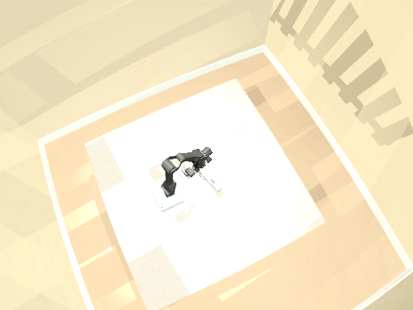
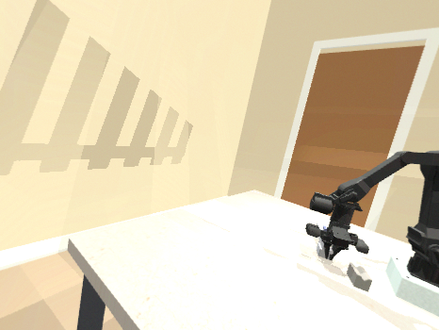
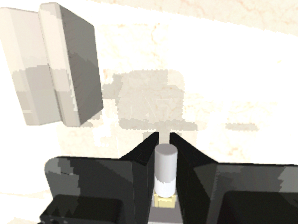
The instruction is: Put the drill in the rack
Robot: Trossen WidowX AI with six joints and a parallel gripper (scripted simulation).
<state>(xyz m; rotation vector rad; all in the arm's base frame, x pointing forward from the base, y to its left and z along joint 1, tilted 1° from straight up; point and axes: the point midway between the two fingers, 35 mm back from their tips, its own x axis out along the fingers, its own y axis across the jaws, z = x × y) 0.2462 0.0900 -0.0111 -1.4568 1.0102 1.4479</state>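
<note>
My gripper points down at the near end of the long pale holder, low over the table. Its black fingers are shut on the drill, a light grey level cylinder; in the wrist view one finger lies along each side of it. The drill lies at a small yellow piece on the grey end of the holder. A blue patch, perhaps the key, shows on the holder. The rack, a grey grooved block, stands apart from the fingers. The drill's inner end is hidden.
The arm's pale base plate stands on the white table, on the arm's side of the rack. The gripper's shadow falls on the table beside the rack.
</note>
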